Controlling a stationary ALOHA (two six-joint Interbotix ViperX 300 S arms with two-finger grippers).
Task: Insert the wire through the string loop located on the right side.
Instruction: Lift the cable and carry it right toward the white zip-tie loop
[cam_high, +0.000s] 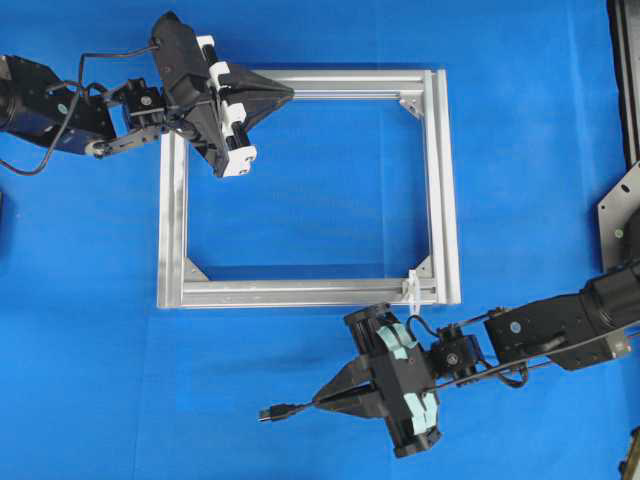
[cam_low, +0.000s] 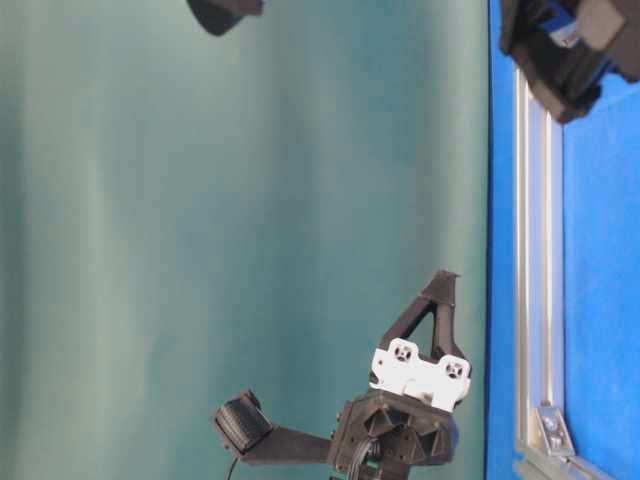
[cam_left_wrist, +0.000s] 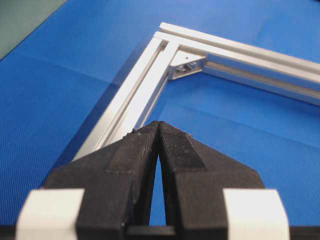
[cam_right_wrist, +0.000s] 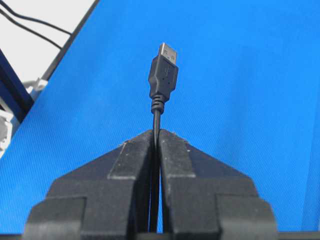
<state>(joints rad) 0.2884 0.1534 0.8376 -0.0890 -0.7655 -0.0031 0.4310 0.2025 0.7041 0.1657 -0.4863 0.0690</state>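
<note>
The wire (cam_right_wrist: 163, 80) juts toward twelve o'clock from the right gripper (cam_right_wrist: 156, 137), whose jaws pinch its cable; the plug is clear beyond the tips.

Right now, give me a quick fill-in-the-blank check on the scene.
1. The right gripper is shut on the ____.
2. The left gripper hangs shut over the frame's ____ bar in the overhead view.
3. The plug points ____ from the loop.

Missing: wire; top; away
</note>
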